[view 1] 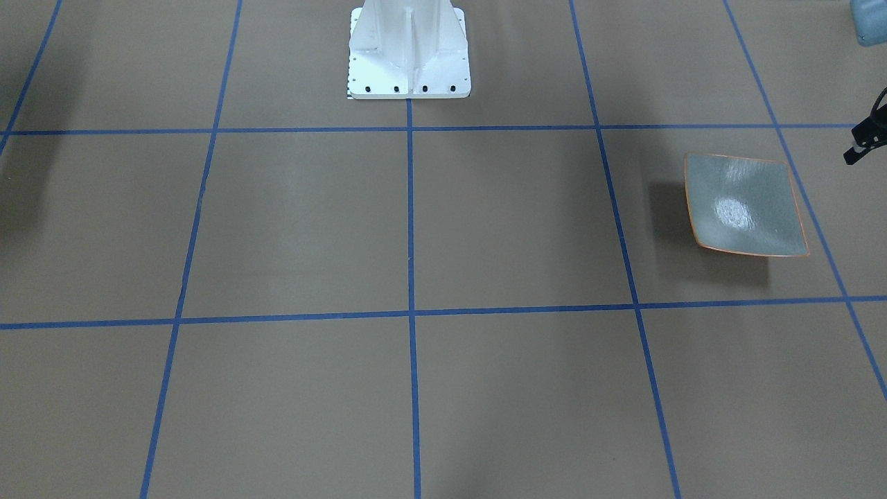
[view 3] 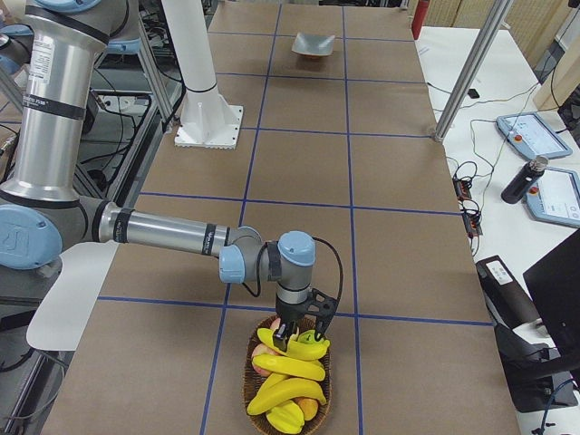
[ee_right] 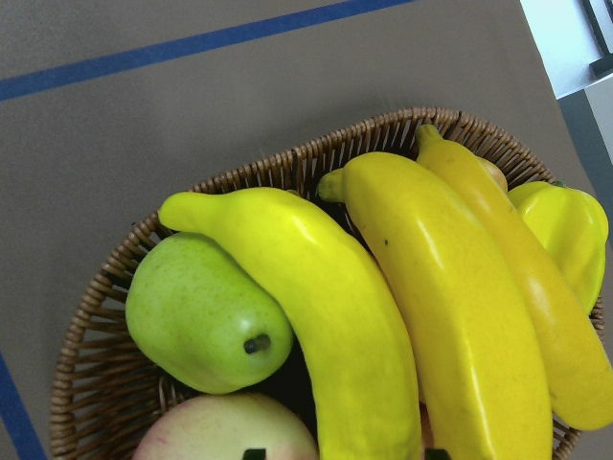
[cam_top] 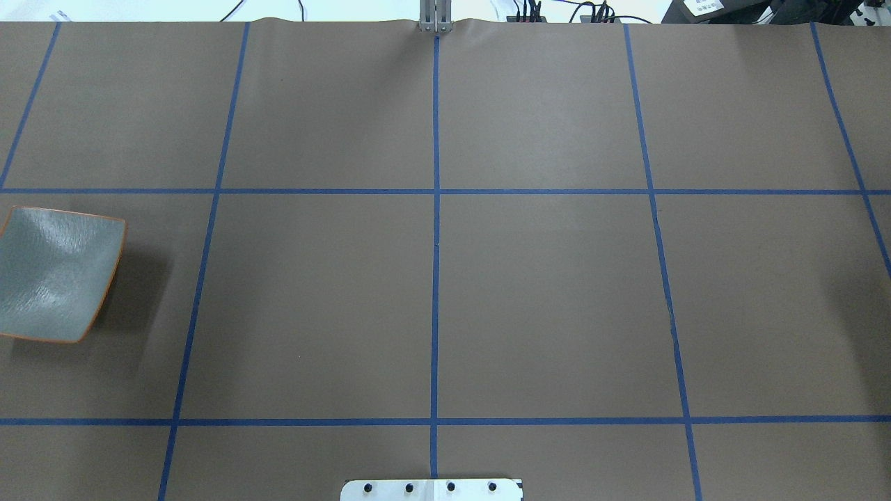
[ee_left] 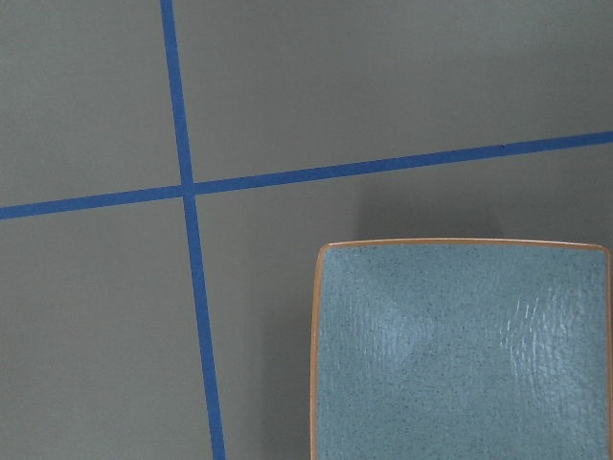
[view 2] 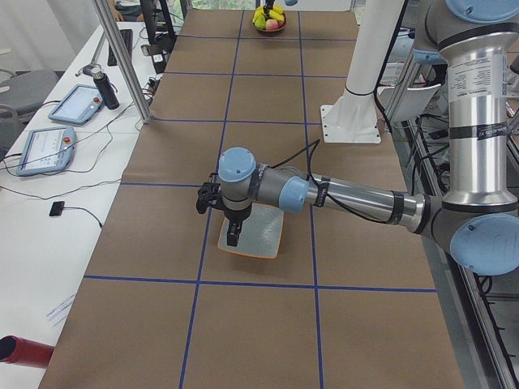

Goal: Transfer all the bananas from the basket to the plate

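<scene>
From the table's right end, your nearest sight is the wicker basket [view 3: 246,385] at the close end of the table [view 3: 399,263], heaped with the bananas [view 3: 292,367] and other fruit. The right gripper [view 3: 299,340] hangs directly above the heap, pointing down, its arm stretched low over the brown paper.

The right wrist camera gives you what that side view cannot. Three bananas lie side by side across the basket, with a green pear [ee_right: 196,311] tucked against the leftmost one and a pinkish fruit [ee_right: 225,433] below it. The tips of the fingers [ee_right: 253,453] show at the frame's bottom edge, set apart, one on either side of the leftmost banana.

Farther along stands the white robot base [view 3: 210,122]. At the far end sits the plate [view 3: 314,43], well apart from the basket.

The left-end view brings the plate close. The left gripper [view 2: 230,233] hovers over the plate's edge on the side away from the robot; you cannot tell whether its fingers are apart or together. The left wrist camera looks straight down on a corner of the plate, beside crossing blue tape lines [ee_left: 187,187].

The overhead and front-facing views catch the plate but frame out the basket. Every banana in view lies in the basket.
</scene>
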`<state>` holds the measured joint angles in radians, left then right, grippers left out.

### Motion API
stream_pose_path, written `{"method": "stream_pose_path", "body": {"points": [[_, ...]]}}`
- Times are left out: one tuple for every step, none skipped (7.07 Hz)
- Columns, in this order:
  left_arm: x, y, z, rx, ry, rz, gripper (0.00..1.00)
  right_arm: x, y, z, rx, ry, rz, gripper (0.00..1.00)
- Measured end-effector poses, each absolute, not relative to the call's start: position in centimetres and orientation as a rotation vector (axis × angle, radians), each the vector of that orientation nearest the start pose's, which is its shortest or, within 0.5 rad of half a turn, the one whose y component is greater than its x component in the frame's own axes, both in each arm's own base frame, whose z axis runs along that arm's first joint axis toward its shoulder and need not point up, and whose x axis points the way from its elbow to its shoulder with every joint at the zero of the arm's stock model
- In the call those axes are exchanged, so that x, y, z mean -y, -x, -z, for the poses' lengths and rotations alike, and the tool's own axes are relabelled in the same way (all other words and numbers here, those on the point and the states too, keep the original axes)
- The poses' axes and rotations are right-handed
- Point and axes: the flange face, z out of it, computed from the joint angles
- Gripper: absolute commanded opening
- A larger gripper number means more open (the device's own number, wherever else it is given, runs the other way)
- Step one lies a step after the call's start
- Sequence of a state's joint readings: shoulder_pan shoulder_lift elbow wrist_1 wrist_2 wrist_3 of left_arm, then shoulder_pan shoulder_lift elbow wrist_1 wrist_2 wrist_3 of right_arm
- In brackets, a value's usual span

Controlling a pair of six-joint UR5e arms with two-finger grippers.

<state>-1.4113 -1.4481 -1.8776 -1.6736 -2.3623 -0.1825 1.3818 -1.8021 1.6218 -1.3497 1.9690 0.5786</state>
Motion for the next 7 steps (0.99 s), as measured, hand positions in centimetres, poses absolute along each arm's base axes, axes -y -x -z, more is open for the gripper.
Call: {"method": "stream_pose_path", "body": {"points": [[45.3,-1.0,-55.1,-0.821,-0.134,-0.092,1.0,40.0,-1.9,-73.6,0.384,0.117,-0.376,0.61],[45.3,-1.0,-55.1,-0.821,-0.134,-0.092,1.0,39.8,-1.9,-73.8,0.382,0.122,-0.375,0.61],[45.3,-1.0,-55.1,-0.821,-0.134,-0.092,1.0,39.7,-1.8,-74.2,0.379,0.129,-0.374,0.57],[45.3,-1.0,-55.1,-0.821,-0.134,-0.092,1.0,39.6,-1.6,-74.5,0.376,0.136,-0.371,0.27],[45.3,-1.0,-55.1,-0.821,-0.134,-0.092,1.0,39.5,-1.5,-74.6,0.376,0.14,-0.369,0.0],[45.3,-1.0,-55.1,-0.821,-0.134,-0.092,1.0,39.6,-1.4,-74.5,0.377,0.138,-0.366,0.0],[45.3,-1.0,-55.1,-0.821,-0.135,-0.092,1.0,39.9,-1.4,-74.0,0.383,0.126,-0.362,0.0]]}}
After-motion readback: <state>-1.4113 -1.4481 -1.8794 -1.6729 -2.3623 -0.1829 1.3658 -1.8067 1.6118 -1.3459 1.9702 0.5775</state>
